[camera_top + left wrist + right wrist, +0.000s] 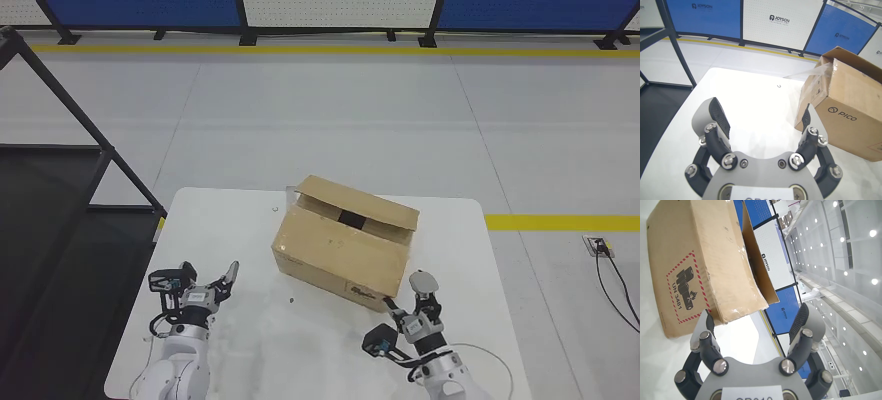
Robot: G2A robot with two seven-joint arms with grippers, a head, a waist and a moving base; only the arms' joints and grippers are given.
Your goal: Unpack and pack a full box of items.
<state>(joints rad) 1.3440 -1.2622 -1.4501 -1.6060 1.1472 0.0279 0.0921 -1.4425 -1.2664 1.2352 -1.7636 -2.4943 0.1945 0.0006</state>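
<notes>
A brown cardboard box (344, 246) stands on the white table (240, 330), turned at an angle, its top flaps nearly closed with a dark gap between them. Loose clear tape hangs off one corner of the box (846, 106). My left gripper (195, 282) sits near the table's front left, open and empty, a short way from the box's left side. My left gripper (761, 113) has the box's corner just beyond one finger. My right gripper (400, 308) is at the box's front right corner, open with nothing in it. My right gripper (757, 321) faces the box (696, 262) end bearing a warning label.
A small dark speck (291, 297) lies on the table in front of the box, and a tiny ring (779, 86) lies near the far edge. A black metal rack (60, 200) stands left of the table. Blue and white panels (761, 20) line the far floor.
</notes>
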